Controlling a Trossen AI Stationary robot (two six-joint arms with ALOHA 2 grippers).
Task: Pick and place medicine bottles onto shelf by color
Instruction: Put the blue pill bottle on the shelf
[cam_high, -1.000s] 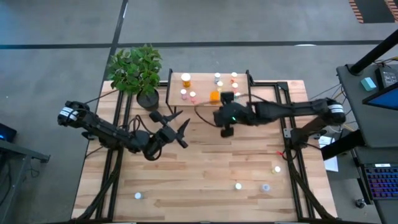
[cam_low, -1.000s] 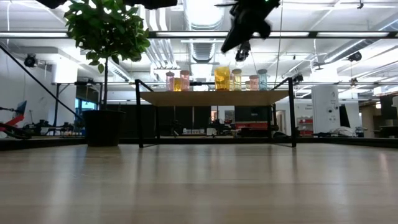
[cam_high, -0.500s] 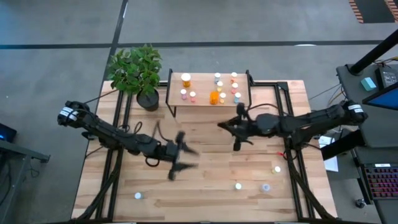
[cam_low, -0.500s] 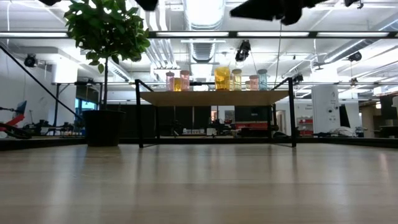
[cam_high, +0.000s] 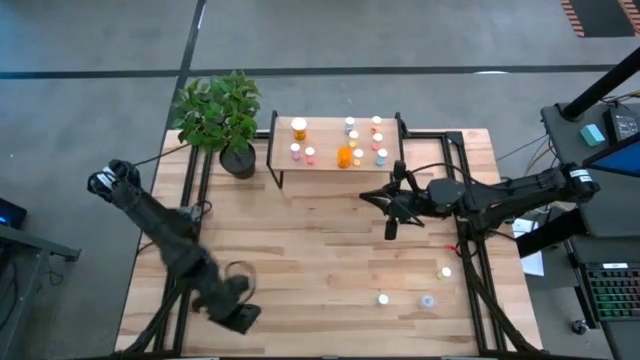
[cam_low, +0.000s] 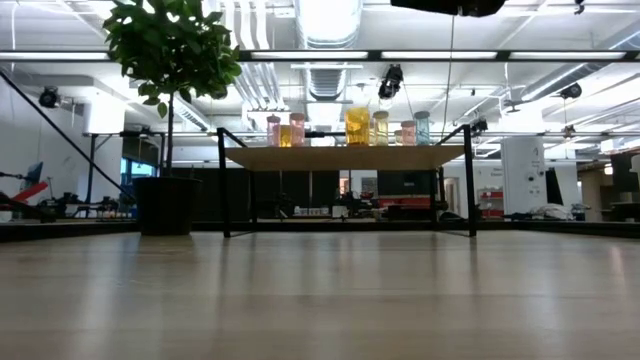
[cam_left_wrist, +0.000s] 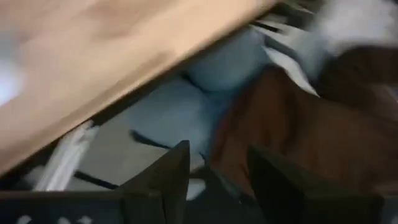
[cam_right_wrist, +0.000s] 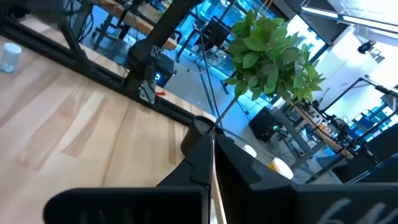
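Observation:
The shelf (cam_high: 325, 140) stands at the far middle of the table; its light top carries several small bottles and two larger orange bottles (cam_high: 345, 156). In the low view those bottles line the shelf top (cam_low: 345, 157). Three more bottles stand on the table at the near right: (cam_high: 383, 298), (cam_high: 428, 300), (cam_high: 446, 271). My right gripper (cam_high: 390, 215) hovers just in front of the shelf, shut and empty (cam_right_wrist: 211, 158). My left gripper (cam_high: 240, 316) is at the table's near left corner, open and empty (cam_left_wrist: 217, 180), and it looks past the table's edge.
A potted plant (cam_high: 218, 118) stands at the far left, beside the shelf, and shows in the right wrist view (cam_right_wrist: 273, 56). Black frame rails (cam_high: 470, 270) run along both sides of the table. One small bottle (cam_right_wrist: 9, 53) stands far off in the right wrist view.
My left gripper has swung fast from the table's middle toward the near left corner and dropped low. My right gripper has drawn back from the shelf's front edge toward the near and right side, then nearly stopped. The bottles on the shelf have kept still.

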